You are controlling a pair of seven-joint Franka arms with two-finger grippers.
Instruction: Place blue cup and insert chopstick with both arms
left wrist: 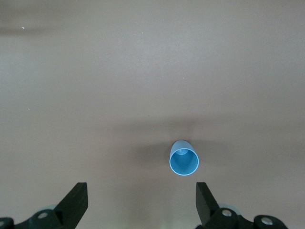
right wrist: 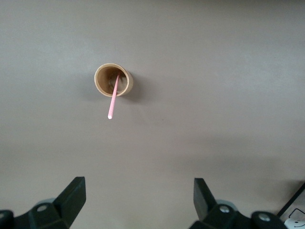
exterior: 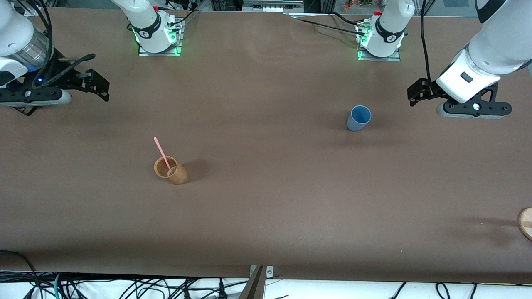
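The blue cup (exterior: 358,118) stands upright on the table toward the left arm's end; it also shows in the left wrist view (left wrist: 184,160). The pink chopstick (exterior: 162,154) leans inside a tan-brown cup (exterior: 171,170) toward the right arm's end; the right wrist view shows both the chopstick (right wrist: 113,101) and the tan cup (right wrist: 113,80). My left gripper (exterior: 416,94) hangs open and empty over bare table beside the blue cup (left wrist: 141,200). My right gripper (exterior: 100,86) (right wrist: 138,198) hangs open and empty over bare table at the right arm's end, apart from the tan cup.
A round wooden piece (exterior: 525,222) lies at the table's edge at the left arm's end, nearer to the front camera. The arm bases (exterior: 158,37) stand along the table's back edge. Cables lie below the table's front edge.
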